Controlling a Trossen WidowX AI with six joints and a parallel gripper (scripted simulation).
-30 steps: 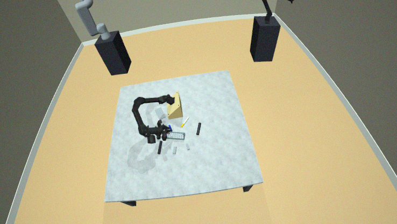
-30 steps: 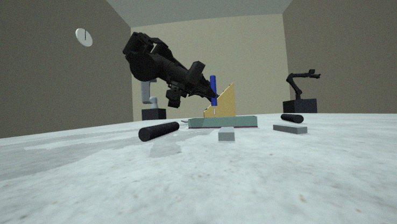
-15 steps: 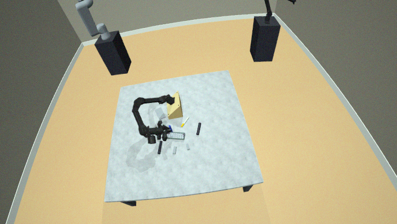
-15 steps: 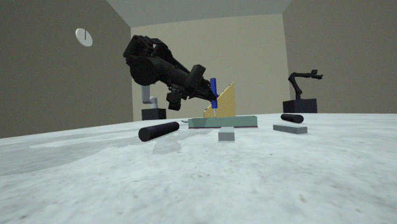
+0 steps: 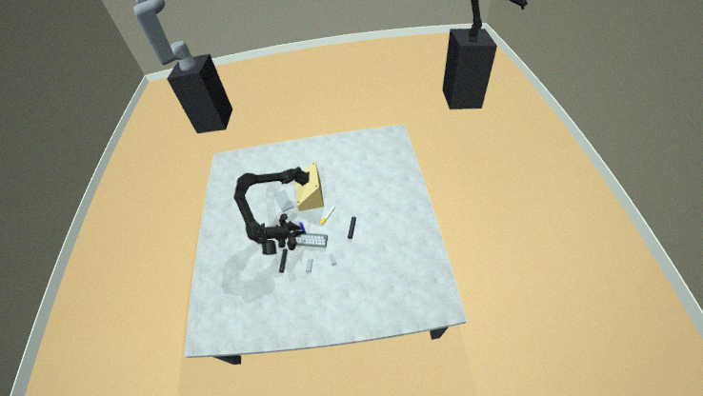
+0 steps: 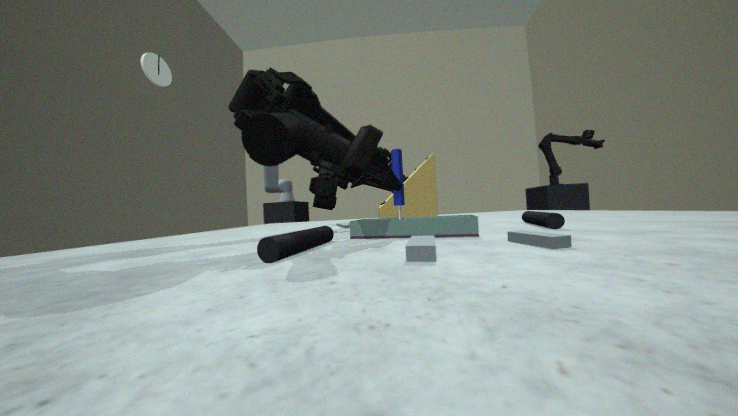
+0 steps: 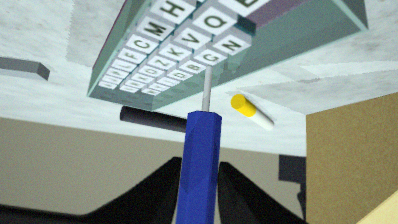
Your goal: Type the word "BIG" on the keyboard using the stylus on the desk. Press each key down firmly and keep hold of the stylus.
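My gripper (image 5: 295, 230) (image 6: 393, 183) (image 7: 199, 167) is shut on the blue stylus (image 5: 301, 227) (image 6: 396, 170) (image 7: 200, 160) and holds it nearly upright. The small green keyboard (image 5: 311, 240) (image 6: 413, 227) (image 7: 280, 37) with white lettered keys lies flat on the marble table (image 5: 373, 285). In the wrist view the stylus's thin grey tip (image 7: 207, 75) meets the keyboard's nearest row, at the border of the B key (image 7: 192, 66) and the G key (image 7: 213, 57). In the exterior view the tip (image 6: 398, 212) reaches down to the keyboard's top.
A yellow wedge block (image 5: 310, 188) (image 6: 418, 193) (image 7: 350, 160) stands behind the keyboard. A yellow-and-white marker (image 5: 327, 215) (image 7: 250, 111) lies beside it. Two black cylinders (image 5: 283, 260) (image 5: 351, 227) and two grey blocks (image 5: 309, 266) (image 5: 332, 259) lie around the keyboard.
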